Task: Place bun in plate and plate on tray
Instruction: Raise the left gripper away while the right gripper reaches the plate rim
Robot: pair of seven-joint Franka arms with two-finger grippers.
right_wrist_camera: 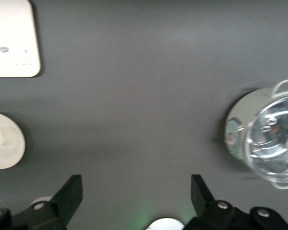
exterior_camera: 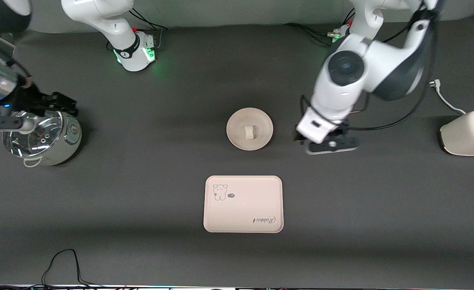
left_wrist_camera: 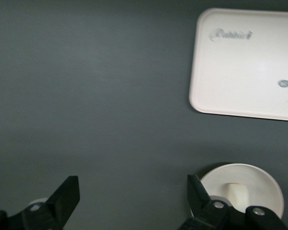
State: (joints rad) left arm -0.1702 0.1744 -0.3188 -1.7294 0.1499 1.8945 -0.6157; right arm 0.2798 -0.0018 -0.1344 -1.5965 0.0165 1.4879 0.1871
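The small white bun [exterior_camera: 249, 131] lies in the middle of the round cream plate [exterior_camera: 237, 139] at the table's centre. The rectangular cream tray [exterior_camera: 243, 209] with the "Rabbit" lettering sits nearer to the front camera than the plate, with nothing on it. My left gripper [exterior_camera: 331, 146] hangs open over bare table beside the plate, toward the left arm's end. In the left wrist view the gripper [left_wrist_camera: 133, 187] is open and holds nothing, with the plate [left_wrist_camera: 266, 184], bun [left_wrist_camera: 237, 194] and tray [left_wrist_camera: 245, 62] in sight. My right gripper [exterior_camera: 60, 104] moves open, high above the table; its wrist view shows the open gripper [right_wrist_camera: 137, 187] holding nothing.
A cream pot with a glass lid [exterior_camera: 40, 139] stands at the right arm's end of the table. A cream toaster [exterior_camera: 468, 133] with its white cable stands at the left arm's end. A black cable [exterior_camera: 64, 262] loops along the table's near edge.
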